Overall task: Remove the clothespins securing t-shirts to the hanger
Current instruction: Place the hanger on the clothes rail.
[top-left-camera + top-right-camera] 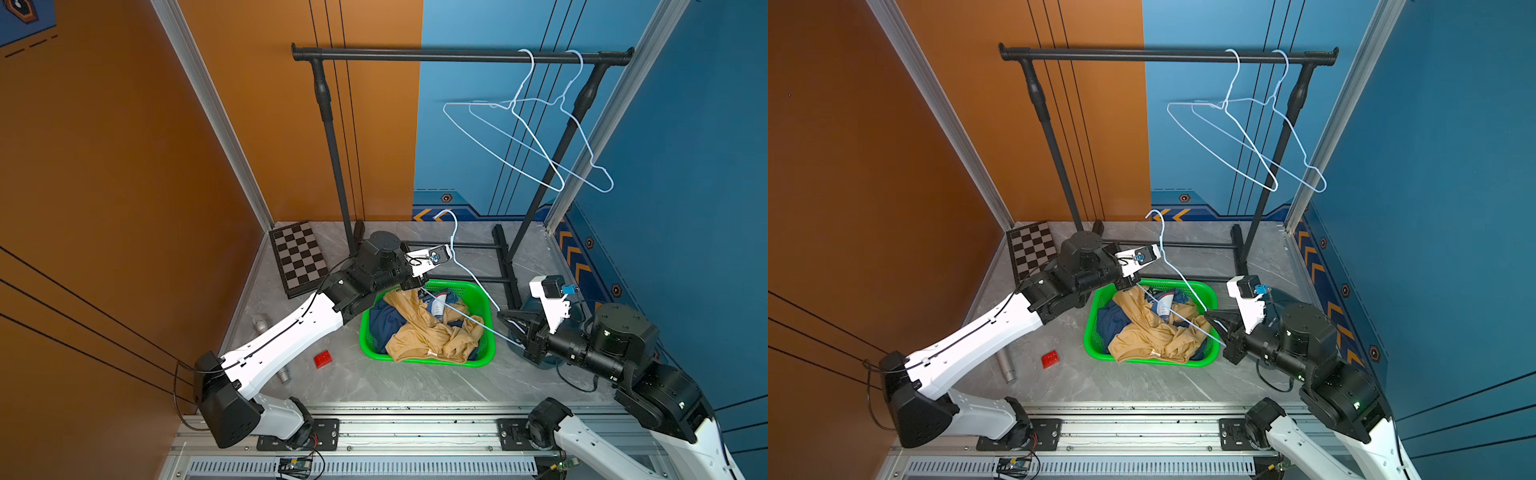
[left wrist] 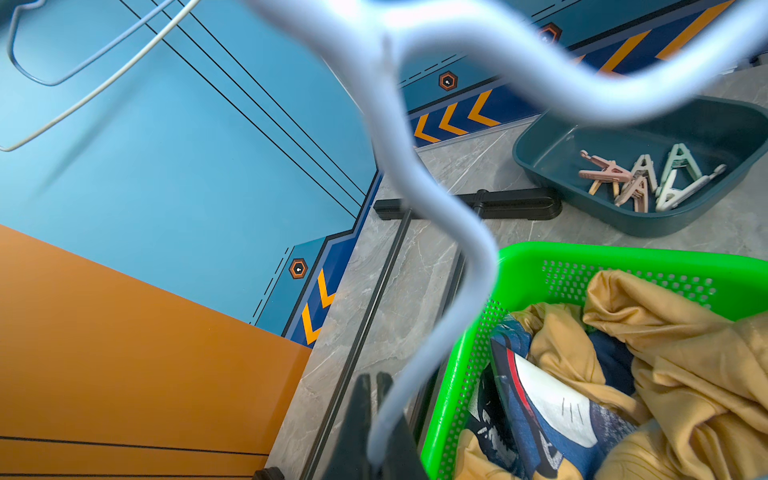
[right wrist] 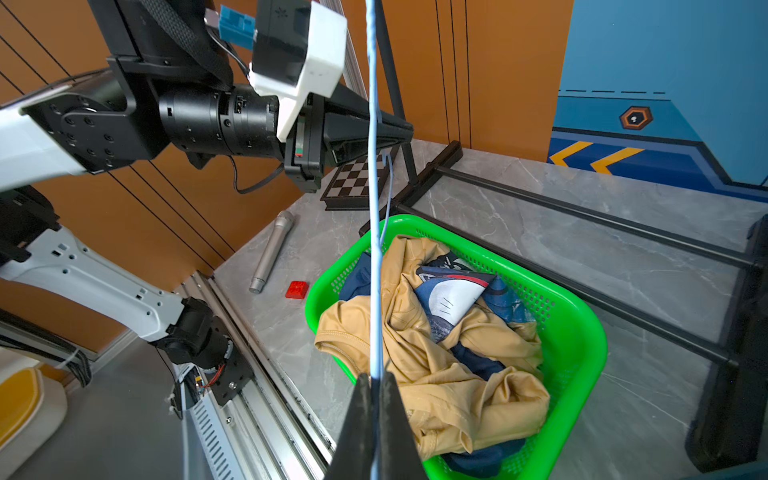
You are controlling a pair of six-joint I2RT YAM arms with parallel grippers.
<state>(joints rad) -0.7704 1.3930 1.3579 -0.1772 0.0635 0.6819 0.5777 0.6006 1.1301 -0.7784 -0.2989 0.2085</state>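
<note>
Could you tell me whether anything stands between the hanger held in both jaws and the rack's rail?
Nothing visible does: only open air lies between the hanger and the bare part of the rail.

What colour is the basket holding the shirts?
Bright green; the basket shows best in the right wrist view.

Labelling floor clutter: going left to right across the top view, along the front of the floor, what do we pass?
Microphone → red block → green basket. Chessboard skipped: it overlaps the first two.
</note>
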